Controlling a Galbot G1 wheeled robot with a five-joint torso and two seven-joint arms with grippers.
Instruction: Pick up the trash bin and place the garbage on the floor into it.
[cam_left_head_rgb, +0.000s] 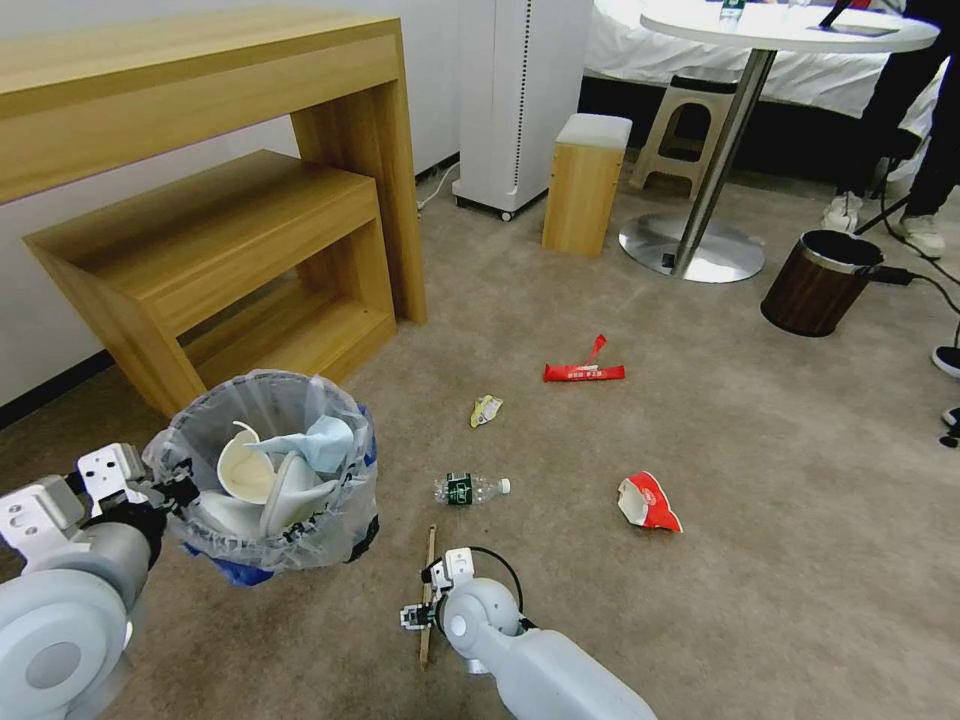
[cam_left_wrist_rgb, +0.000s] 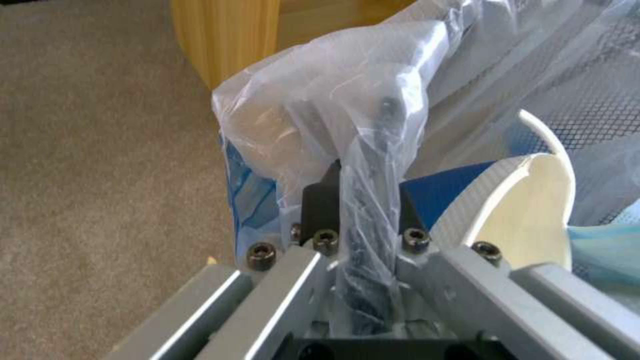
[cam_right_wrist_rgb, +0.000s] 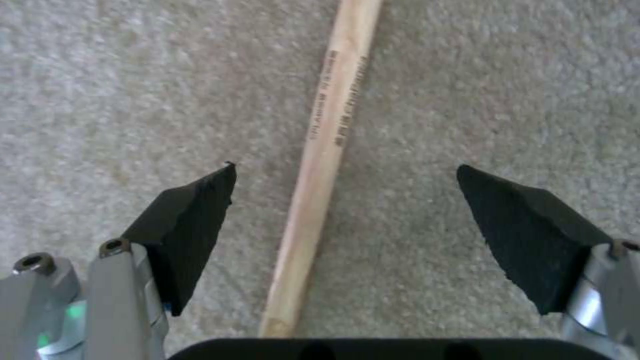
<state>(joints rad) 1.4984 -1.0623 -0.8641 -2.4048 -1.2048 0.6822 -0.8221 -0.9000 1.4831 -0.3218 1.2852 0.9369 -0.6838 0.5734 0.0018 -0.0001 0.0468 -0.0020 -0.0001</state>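
Trash bin (cam_left_head_rgb: 270, 470) held off the floor (cam_left_head_rgb: 760, 560), rim clamped in left gripper (cam_left_wrist_rgb: 363, 200); white cup and blue mask inside. Right gripper (cam_right_wrist_rgb: 347, 220) spread wide, straddling wooden stick (cam_right_wrist_rgb: 327, 150) flat on floor just beside bin. Bottle (cam_left_head_rgb: 470, 488), red wrappers scattered beyond stick.

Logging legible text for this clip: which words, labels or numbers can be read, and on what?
None can be read.
Stick: two printed lines, too blurred.
Long red wrapper: white print, too small.
Bottle: green label, too small.
Crumpled red wrapper: print illegible.
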